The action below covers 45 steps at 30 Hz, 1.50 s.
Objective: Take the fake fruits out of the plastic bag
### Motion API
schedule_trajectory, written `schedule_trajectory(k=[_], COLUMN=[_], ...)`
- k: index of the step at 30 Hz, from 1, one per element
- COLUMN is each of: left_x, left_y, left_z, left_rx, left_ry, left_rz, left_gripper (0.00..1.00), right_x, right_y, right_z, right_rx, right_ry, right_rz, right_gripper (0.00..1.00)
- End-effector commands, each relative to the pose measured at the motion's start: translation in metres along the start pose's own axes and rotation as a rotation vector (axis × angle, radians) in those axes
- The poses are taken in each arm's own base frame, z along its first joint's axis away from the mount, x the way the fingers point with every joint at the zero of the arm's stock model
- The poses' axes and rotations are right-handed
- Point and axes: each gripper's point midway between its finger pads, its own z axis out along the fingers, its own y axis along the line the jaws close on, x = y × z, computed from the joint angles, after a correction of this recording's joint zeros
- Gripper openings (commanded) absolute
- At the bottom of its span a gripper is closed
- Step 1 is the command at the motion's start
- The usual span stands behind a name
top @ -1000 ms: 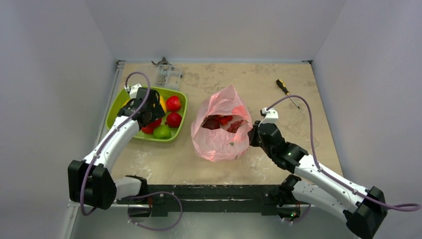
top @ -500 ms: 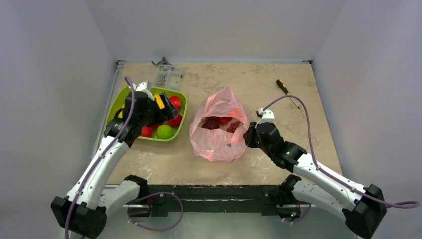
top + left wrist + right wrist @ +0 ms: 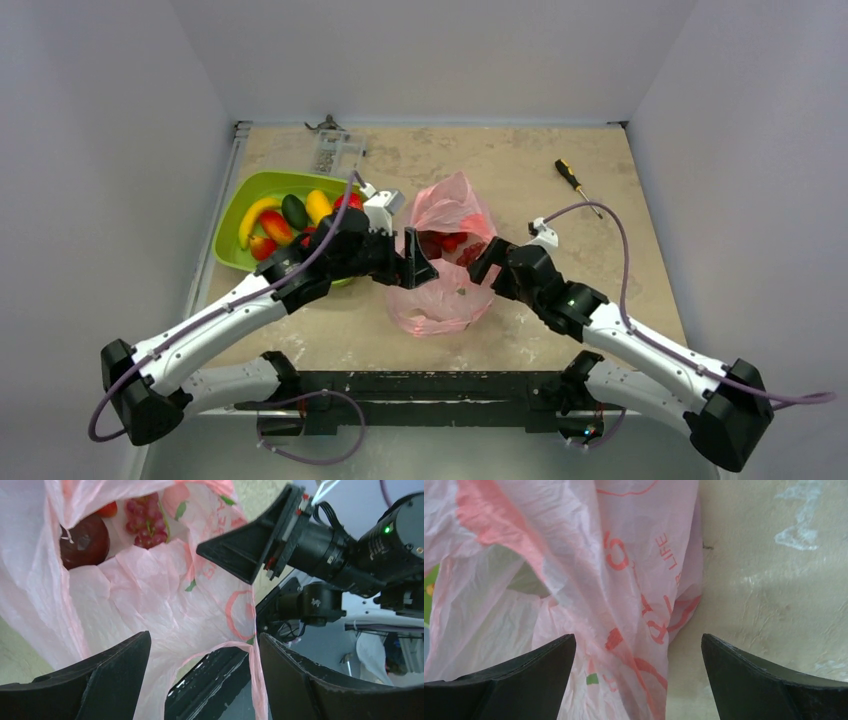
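Beige mottled table (image 3: 534,327), grey walls (image 3: 430,60) on 3 sides. Plastic bag (image 3: 440,300) mid-table, long axis near-to-far, mouth up. Fake fruits (image 3: 445,243) inside, incl. grapes and a dark red round one. Left gripper (image 3: 415,272) at bag's left rim, jaws wide apart. Right gripper (image 3: 480,262) at its right side, also apart, nothing clamped. Green tray (image 3: 232,225) by left edge, screwdriver (image 3: 572,178) nr far-right corner. Bare table right of bag.

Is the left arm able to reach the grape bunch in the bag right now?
Probably yes: the plastic bag gapes open, the grape bunch lies uncovered, and the open left end effector hovers at its mouth.
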Motion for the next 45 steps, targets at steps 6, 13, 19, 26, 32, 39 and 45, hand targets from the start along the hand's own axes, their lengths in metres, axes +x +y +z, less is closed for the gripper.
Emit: schedule_trajectory(k=[6, 13, 19, 26, 32, 39, 45], left_x=[0.004, 0.020, 0.025, 0.049, 0.101, 0.150, 0.142], left_y=[-0.015, -0.018, 0.015, 0.060, 0.122, 0.181, 0.151], left_z=[0.003, 0.006, 0.030, 0.065, 0.088, 0.067, 0.064], left_rx=[0.014, 0.025, -0.126, -0.283, -0.488, -0.752, -0.569], left_ry=[-0.034, 0.040, 0.033, 0.055, 0.172, 0.253, 0.241], left_rz=[0.028, 0.020, -0.002, -0.046, -0.058, -0.113, -0.066], left_gripper=[0.78, 0.78, 0.72, 0.66, 0.65, 0.67, 0.66], right_x=[0.007, 0.027, 0.055, 0.070, 0.086, 0.095, 0.097], right_y=[0.011, 0.020, 0.019, 0.013, 0.018, 0.009, 0.005], right_z=[0.052, 0.051, 0.044, 0.047, 0.052, 0.053, 0.053], right_rx=[0.198, 0.164, 0.061, -0.016, -0.090, -0.083, -0.067], right_ry=[0.042, 0.009, 0.038, 0.041, 0.084, 0.105, 0.115], right_rz=[0.216, 0.042, -0.008, -0.074, -0.136, -0.115, -0.142], right_gripper=[0.99, 0.74, 0.30, 0.04, 0.00, 0.00, 0.00])
